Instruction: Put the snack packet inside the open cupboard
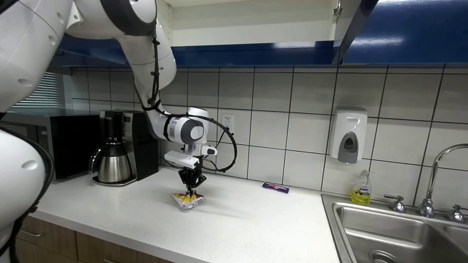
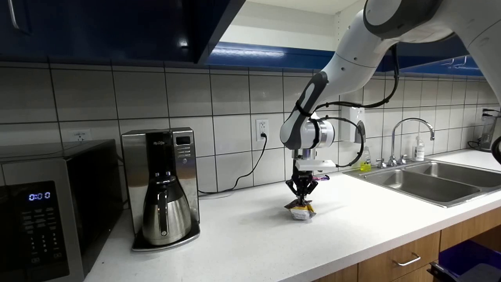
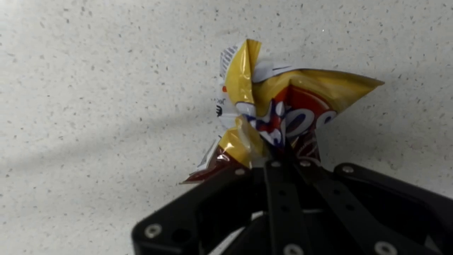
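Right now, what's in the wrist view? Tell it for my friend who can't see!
Black jaws pinch a crumpled yellow snack packet with red, white and brown parts. Behind it is a pale speckled counter.

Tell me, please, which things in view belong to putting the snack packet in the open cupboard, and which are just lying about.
Part of the job:
snack packet
gripper, pinching it
open cupboard, overhead

Just lying about:
microwave
coffee maker
flat purple item
bottle of yellow liquid, beside the sink
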Controlling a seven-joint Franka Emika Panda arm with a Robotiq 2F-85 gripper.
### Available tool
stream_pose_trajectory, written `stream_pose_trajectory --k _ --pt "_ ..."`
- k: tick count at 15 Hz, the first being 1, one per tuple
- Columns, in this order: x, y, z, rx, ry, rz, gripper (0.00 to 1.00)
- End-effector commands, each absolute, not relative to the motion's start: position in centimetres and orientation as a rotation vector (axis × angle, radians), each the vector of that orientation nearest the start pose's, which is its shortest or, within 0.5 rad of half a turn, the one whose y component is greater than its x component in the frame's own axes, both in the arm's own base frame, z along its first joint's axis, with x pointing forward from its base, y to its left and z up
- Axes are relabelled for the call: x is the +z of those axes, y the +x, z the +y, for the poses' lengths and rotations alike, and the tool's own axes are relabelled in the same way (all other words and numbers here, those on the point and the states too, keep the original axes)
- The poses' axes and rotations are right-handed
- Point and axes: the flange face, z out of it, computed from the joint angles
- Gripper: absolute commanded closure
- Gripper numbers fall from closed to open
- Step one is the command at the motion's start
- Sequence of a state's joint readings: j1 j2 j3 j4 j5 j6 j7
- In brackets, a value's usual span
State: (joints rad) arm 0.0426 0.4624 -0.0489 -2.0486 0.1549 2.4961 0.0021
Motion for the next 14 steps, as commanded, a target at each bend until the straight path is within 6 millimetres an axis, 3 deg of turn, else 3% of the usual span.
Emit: stream_pose_trajectory --k 1,8,14 --pt "24.1 58.8 -0.6 -0.010 -3.078 0.212 1.00" --pt "27.9 57.2 -0.3 -0.046 -3.086 0.203 1.00" --pt "31.0 52.5 -0.2 0.005 -3.086 0.177 1.00"
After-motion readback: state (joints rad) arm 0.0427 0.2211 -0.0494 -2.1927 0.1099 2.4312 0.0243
